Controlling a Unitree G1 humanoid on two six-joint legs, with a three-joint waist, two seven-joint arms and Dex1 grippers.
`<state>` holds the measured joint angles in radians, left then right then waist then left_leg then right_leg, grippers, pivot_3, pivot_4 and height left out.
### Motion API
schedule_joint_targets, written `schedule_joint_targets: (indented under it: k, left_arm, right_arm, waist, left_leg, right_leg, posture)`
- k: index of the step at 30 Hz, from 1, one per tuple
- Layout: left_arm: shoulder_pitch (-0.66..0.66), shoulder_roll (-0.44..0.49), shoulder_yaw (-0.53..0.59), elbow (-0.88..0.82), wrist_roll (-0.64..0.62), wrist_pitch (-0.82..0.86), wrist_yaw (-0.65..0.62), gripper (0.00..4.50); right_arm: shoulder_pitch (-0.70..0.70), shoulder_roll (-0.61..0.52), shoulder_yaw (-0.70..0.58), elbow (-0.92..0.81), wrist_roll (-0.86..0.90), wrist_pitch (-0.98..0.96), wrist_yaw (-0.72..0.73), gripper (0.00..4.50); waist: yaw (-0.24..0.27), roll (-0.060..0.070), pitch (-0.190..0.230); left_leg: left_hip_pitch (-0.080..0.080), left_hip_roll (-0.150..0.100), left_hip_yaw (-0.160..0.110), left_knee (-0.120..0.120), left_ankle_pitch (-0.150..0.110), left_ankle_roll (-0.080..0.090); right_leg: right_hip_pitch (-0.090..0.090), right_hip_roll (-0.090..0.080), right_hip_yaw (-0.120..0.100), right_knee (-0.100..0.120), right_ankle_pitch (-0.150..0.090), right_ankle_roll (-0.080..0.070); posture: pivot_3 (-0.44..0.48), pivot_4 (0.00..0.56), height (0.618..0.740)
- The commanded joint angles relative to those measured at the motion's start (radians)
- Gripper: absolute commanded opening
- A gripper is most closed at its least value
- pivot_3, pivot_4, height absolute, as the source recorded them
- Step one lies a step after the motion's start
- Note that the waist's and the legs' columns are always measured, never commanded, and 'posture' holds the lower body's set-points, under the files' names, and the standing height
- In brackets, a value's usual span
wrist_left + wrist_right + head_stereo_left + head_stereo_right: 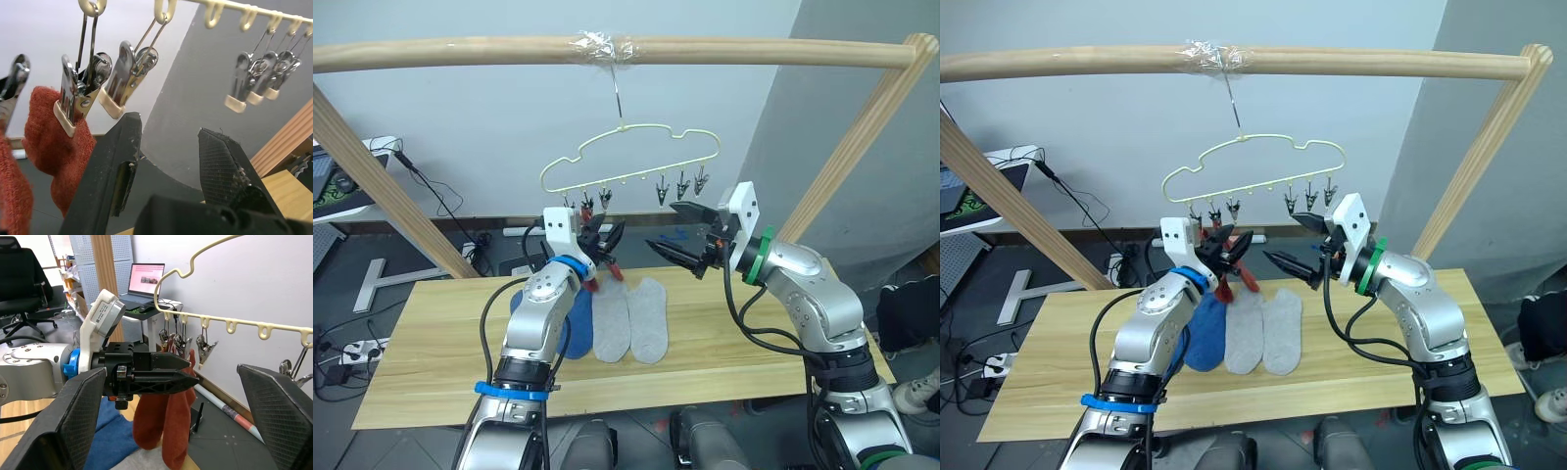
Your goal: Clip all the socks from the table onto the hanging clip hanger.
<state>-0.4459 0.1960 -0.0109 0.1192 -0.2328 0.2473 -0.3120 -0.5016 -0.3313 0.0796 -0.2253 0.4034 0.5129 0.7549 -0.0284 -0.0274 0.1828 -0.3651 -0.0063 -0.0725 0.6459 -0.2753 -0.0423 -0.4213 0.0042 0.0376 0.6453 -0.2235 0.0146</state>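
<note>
The pale yellow-green clip hanger [631,155] hangs by its hook from the wooden pole. Two rust red socks [56,147] hang from its left clips [73,105], and a bare clip [124,81] sits beside them. My left gripper [606,238] is open and empty just under that bare clip, next to the red socks [1226,288]. My right gripper [662,225] is wide open and empty below the right group of clips [681,186], pointing at the left gripper. On the table [431,338] lie two light grey socks [649,319] and blue socks [576,323], partly hidden by my left arm.
The round wooden pole frame [460,51] spans the top, and its slanted legs [847,157] stand at both ends of the table. Behind are cables, a power strip [352,351] and a desk with a laptop [145,280].
</note>
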Motion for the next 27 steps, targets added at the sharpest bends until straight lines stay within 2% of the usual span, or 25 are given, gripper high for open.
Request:
schedule_joint_targets:
  k: [1,18,27]
  left_arm:
    - [-0.033,-0.012,0.016,0.025,0.030,-0.040,0.032,2.18]
    - [-0.150,-0.056,0.030,0.176,0.085,-0.173,0.075,2.18]
    - [-0.151,-0.050,0.028,0.192,0.123,-0.221,0.080,2.18]
  right_arm:
    - [-0.021,-0.004,-0.014,-0.051,0.020,-0.005,-0.009,4.50]
    - [-0.015,-0.008,-0.009,-0.049,0.019,-0.023,-0.036,4.50]
    - [-0.010,-0.009,-0.012,-0.058,0.023,-0.020,-0.046,4.50]
  waist:
    - [0.000,0.000,0.000]
    - [-0.001,0.000,0.000]
    - [-0.001,0.000,0.000]
  left_leg:
    - [0.000,0.000,0.000,0.000,0.000,0.000]
    - [0.000,0.000,0.000,0.000,0.000,0.000]
    - [0.000,0.000,0.001,0.001,0.000,0.000]
  right_leg:
    - [0.000,0.000,0.000,0.000,0.000,0.000]
    - [0.000,0.000,0.000,0.001,0.000,0.000]
    - [0.000,0.000,0.000,0.001,0.001,0.000]
  posture:
    - [-0.012,0.147,0.740]
    - [-0.026,0.136,0.740]
    - [-0.035,0.143,0.740]
